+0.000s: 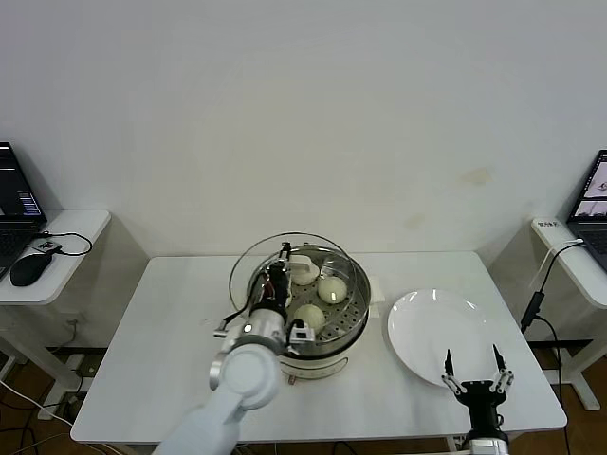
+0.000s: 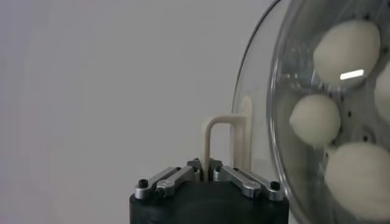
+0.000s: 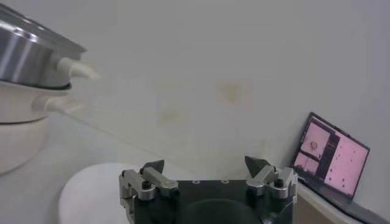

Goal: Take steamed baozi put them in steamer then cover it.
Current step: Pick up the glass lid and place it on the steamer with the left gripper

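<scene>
Covering step: left end effector point(image 1: 282, 268) pinches the lid point(image 1: 245, 275) handle above the steamer point(image 1: 351, 322) holding buns point(image 1: 332, 289); next, lower it level; right end effector point(image 1: 472, 372) spread near the plate point(image 1: 417, 327)

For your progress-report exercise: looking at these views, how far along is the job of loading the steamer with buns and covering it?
Done: the plate is bare and the baozi sit inside the steamer; three are clearly countable. In hand: the left gripper is shut on the cover by its bar handle, holding it over the pot, seemingly tilted and not seated. Left: lowering the cover onto the rim and letting go. The right gripper waits open by the plate.
</scene>
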You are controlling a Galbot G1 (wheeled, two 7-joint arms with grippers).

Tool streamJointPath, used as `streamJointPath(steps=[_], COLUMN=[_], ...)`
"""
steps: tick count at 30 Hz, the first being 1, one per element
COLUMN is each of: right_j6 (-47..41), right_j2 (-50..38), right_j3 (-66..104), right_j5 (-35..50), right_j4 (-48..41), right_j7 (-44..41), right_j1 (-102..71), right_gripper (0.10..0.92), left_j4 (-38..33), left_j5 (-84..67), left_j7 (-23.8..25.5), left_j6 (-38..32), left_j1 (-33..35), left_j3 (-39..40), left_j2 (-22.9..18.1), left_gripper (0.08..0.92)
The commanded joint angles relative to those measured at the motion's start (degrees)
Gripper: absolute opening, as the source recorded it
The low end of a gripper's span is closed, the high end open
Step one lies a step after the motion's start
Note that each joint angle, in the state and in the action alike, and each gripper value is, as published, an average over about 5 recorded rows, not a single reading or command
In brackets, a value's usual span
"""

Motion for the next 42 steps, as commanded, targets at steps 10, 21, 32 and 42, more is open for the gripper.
streamJointPath(steps=[10, 21, 32, 42], right_j6=[0.2, 0.6, 0.7, 0.6], right_j2=[0.1, 0.1, 0.0, 0.1], right_j3=[-1.3, -1.6, -1.9, -2.2], right_j5=[-1.9, -2.6, -2.4, -2.6], right_j4=[-1.3, -1.5, -1.8, -1.8], right_j7=[0.4, 0.5, 0.3, 0.1], right_j1=[0.1, -0.1, -0.1, -0.2], right_gripper=[0.823, 0.823, 0.823, 0.823], left_j4=[8.6, 9.7, 10.1, 1.9], left_j5=[5.5, 7.4, 8.1, 6.0], left_j7=[1.2, 0.5, -0.5, -0.2], left_j6=[0.2, -0.8, -1.6, -1.5], left_j1=[-1.3, -0.4, 0.0, 3.7], left_j3=[1.9, 1.4, 0.6, 0.5], left_j2=[-7.6, -8.6, -9.2, -5.9], left_gripper=[0.141, 0.141, 0.141, 0.328])
